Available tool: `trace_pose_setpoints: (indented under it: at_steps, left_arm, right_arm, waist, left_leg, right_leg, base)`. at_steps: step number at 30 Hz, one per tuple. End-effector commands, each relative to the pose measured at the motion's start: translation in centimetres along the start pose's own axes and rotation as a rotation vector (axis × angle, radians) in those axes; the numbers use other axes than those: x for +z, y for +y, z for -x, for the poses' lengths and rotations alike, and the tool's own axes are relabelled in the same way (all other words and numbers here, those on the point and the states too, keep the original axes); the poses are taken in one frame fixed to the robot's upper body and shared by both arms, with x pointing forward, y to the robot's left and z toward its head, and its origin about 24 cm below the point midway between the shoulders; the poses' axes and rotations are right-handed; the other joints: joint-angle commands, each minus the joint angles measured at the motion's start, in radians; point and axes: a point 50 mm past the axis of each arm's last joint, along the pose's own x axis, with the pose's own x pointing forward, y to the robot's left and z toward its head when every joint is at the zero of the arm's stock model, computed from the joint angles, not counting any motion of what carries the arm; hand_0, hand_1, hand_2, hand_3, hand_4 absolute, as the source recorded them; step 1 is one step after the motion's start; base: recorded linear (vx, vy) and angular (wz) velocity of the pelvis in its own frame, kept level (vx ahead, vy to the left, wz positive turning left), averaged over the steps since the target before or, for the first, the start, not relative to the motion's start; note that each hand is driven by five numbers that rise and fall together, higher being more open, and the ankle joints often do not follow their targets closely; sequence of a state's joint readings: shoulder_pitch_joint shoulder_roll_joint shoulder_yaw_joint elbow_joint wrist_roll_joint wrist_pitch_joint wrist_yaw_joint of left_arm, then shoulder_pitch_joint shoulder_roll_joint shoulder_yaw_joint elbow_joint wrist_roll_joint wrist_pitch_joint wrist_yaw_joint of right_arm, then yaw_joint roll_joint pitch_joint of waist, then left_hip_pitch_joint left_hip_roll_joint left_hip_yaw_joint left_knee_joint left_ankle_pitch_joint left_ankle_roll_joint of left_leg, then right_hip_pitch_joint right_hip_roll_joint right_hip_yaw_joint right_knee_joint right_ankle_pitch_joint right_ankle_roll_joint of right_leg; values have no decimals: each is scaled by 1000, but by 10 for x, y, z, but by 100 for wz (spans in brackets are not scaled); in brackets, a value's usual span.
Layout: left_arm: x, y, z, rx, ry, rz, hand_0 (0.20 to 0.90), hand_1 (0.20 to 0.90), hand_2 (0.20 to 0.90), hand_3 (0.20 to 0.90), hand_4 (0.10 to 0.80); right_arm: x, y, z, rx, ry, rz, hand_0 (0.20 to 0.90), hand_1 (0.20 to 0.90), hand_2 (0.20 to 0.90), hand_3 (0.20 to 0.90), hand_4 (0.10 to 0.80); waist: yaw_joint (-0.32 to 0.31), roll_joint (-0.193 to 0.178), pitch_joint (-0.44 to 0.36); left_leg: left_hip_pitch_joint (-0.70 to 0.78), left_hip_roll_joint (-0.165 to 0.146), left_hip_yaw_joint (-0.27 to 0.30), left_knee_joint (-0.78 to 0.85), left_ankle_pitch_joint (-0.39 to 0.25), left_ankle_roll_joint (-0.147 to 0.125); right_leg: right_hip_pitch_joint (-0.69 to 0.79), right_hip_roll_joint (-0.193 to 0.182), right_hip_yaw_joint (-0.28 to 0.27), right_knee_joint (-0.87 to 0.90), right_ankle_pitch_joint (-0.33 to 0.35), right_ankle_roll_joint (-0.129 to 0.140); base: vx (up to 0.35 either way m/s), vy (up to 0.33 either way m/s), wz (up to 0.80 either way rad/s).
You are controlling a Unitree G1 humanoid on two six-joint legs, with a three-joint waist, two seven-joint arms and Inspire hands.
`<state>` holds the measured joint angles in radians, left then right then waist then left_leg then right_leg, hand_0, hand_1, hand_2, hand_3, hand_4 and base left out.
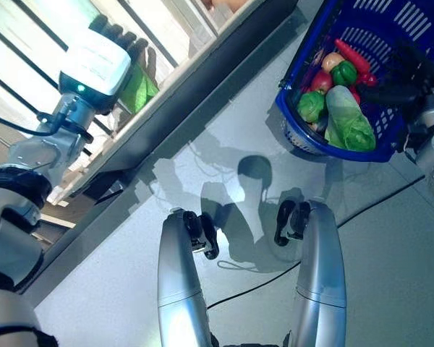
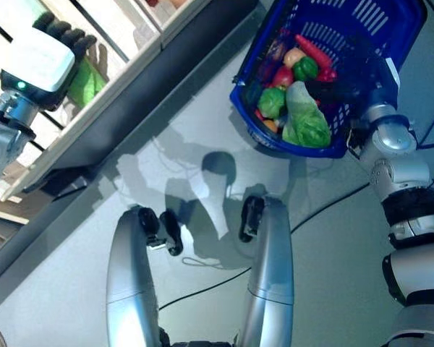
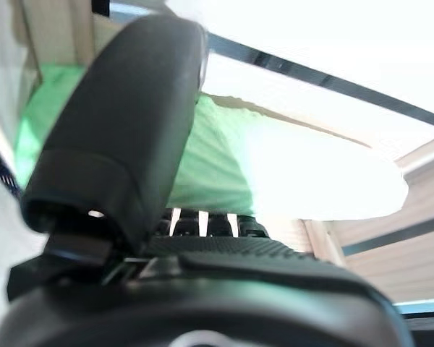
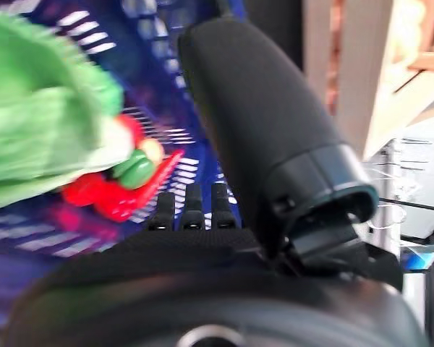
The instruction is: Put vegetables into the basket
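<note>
Left eye view: leafy green vegetable (image 1: 140, 90) on the shelf (image 1: 202, 43) at 10 o'clock, left hand (image 1: 119, 43) fingers spread open at it. Grip should be closed before lifting. Right hand (image 1: 405, 83) is over the blue basket (image 1: 293, 69); its fingers are spread open.

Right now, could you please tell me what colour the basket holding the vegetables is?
The basket is blue, clearest in the left eye view.
</note>
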<state>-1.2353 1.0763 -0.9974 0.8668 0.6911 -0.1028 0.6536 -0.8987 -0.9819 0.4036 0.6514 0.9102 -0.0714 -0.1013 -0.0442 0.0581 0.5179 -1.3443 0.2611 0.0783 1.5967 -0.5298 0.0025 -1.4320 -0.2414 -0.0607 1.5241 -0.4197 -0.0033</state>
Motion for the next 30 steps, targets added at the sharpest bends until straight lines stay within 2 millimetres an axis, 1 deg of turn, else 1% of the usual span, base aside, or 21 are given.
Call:
trace_pose_setpoints:
  at_steps: [1,6,7,8,9,11,15,18,21,22,24,30]
  left_arm:
    - [-73,28,8,0,261,-130,900,900,900,900,800]
    - [-79,26,9,-55,307,-132,900,900,900,900,800]
    - [-82,24,10,-92,329,-133,900,900,900,900,800]
    - [-84,23,12,-107,341,-131,813,813,813,813,742]
    - [-86,22,13,-124,351,-128,300,300,300,300,400]
    - [-87,19,17,-142,362,-117,300,300,300,300,400]
    - [-86,19,19,-105,357,-112,300,300,300,300,400]
    - [-85,18,21,-93,349,-98,300,300,300,300,400]
    - [-83,19,20,-50,345,-74,300,300,300,300,400]
    - [-81,22,19,-10,336,-56,300,300,300,300,400]
    - [-77,22,20,50,325,-6,300,300,300,300,400]
    - [-65,23,22,170,274,106,300,300,300,300,400]
  right_arm:
    - [61,-27,7,-64,-297,-55,900,900,900,900,800]
    - [63,-23,11,-15,-334,-60,900,900,900,900,800]
    - [65,-22,11,-7,-347,-55,900,900,900,900,800]
    - [67,-21,12,3,-358,-50,900,900,900,900,800]
    - [69,-20,13,13,-369,-45,900,900,900,900,800]
    - [75,-14,14,36,-393,-32,900,900,900,900,800]
    - [76,-9,17,53,-414,-42,900,900,900,900,800]
    - [77,-7,17,75,-427,-62,900,900,900,900,800]
    - [79,-2,16,104,-439,-76,900,900,900,900,800]
    - [80,2,15,130,-443,-77,900,900,900,900,800]
    - [77,8,16,169,-438,-73,900,900,900,900,800]
    - [65,16,16,224,-406,-78,900,900,900,900,800]
  waist:
    - [-30,-37,-9]
    - [-32,-43,-4]
    - [-32,-43,-2]
    - [-33,-43,-2]
    - [-33,-44,-3]
    - [-33,-43,-2]
    - [-32,-42,-8]
    - [-31,-37,-16]
    - [-29,-35,-23]
    - [-27,-33,-30]
    - [-24,-30,-45]
    - [-29,-22,-66]
  left_leg:
    - [9,-2,0,-9,-94,11]
    - [-21,5,-7,13,-100,15]
    - [-24,7,-8,15,-100,15]
    - [-27,8,-9,15,-100,14]
    - [-31,10,-10,17,-100,14]
    - [-38,14,-12,20,-99,14]
    - [-30,13,-8,14,-99,20]
    - [-9,14,-2,0,-97,18]
    - [8,15,3,-9,-95,17]
    - [23,17,8,-17,-94,18]
    - [64,18,21,-46,-88,16]
    - [201,13,59,-142,-65,6]
  right_leg:
    - [79,-42,-14,-28,-61,-37]
    - [50,-48,-11,-13,-63,-35]
    - [47,-50,-12,-11,-63,-35]
    - [45,-51,-12,-10,-63,-35]
    - [42,-52,-12,-10,-63,-35]
    - [34,-53,-10,-6,-63,-35]
    - [42,-59,-12,-9,-66,-35]
    - [62,-64,-19,-23,-66,-33]
    - [78,-67,-24,-29,-66,-34]
    - [92,-68,-27,-36,-66,-34]
    - [133,-69,-32,-63,-63,-33]
    - [263,-58,-40,-138,-54,-29]
  base:
    - [1,15,-4]
    - [0,5,-7]
    - [-1,10,-9]
    - [-3,11,-8]
    - [-12,9,-4]
    - [-17,-2,-1]
    - [0,0,0]
    - [-10,-4,1]
    - [-23,-10,2]
    - [-33,-25,1]
    - [-14,-16,0]
    - [1,-10,-1]
